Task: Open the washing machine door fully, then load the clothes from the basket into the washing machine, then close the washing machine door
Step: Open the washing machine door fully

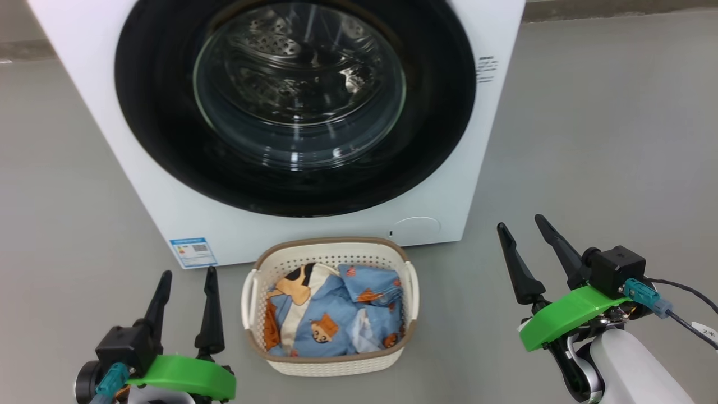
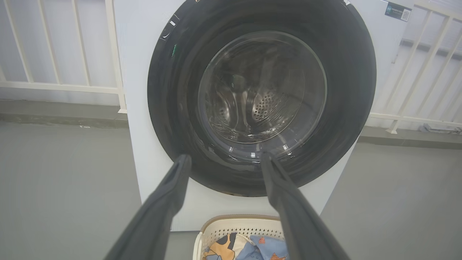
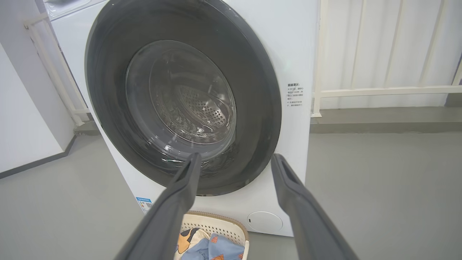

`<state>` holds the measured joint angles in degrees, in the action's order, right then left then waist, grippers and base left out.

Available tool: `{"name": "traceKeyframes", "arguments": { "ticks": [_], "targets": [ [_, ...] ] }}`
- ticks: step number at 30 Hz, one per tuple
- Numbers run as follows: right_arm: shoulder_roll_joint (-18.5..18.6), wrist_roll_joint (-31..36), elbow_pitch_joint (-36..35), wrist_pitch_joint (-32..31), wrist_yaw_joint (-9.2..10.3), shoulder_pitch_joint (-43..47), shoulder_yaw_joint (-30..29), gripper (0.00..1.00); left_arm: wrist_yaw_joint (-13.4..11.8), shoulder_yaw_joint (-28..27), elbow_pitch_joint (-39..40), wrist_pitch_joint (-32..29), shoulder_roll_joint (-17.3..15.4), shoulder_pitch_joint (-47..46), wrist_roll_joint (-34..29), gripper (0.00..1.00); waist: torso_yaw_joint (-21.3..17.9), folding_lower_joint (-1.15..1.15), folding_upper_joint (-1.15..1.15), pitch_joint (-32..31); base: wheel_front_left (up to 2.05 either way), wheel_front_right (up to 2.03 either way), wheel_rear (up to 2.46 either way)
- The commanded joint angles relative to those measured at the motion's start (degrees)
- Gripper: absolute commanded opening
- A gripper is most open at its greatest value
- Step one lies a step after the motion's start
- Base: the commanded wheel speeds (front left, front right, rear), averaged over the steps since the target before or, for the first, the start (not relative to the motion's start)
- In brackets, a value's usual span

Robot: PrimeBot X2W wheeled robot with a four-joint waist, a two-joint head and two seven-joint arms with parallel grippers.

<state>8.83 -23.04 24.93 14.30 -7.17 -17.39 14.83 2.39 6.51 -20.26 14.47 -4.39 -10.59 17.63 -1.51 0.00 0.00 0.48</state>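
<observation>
Black and shiny, the one washing machine door is shut on the one washing machine; it looks hard, heavy and slippery, so pull at its rim edge. Soft, light clothes lie in one basket just in front, easy to pinch by a fold. The left gripper and the right gripper, two in all, are spread wide and hold nothing.
</observation>
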Motion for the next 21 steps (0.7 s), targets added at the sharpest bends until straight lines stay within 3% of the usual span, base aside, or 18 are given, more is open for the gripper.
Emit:
{"name": "traceKeyframes", "arguments": {
  "ticks": [1, 11, 21],
  "targets": [
    [0.16, 0.37, -1.37, 0.70, -0.32, -1.97, 0.87, 1.00, -0.54, -1.76, 1.25, 0.52, -0.83, -2.66, -0.27, 1.00, 0.00, 0.00, 0.00, -0.05, 1.06, 1.06, -2.12],
    [0.17, 0.19, -1.28, 0.70, -0.32, -2.01, 0.73, 1.00, 0.40, -2.31, 1.77, 0.52, -0.53, -2.35, 1.07, 1.00, -0.06, 0.00, 0.00, -0.22, 1.08, 1.08, -2.17],
    [-0.11, 0.55, -1.43, 0.70, -0.32, -1.69, 0.39, 1.00, 0.32, -2.64, 1.68, 0.52, -0.46, -2.21, 0.95, 1.00, 0.05, 0.00, 0.00, -0.38, 0.37, 0.37, -0.74]
  ]
}}
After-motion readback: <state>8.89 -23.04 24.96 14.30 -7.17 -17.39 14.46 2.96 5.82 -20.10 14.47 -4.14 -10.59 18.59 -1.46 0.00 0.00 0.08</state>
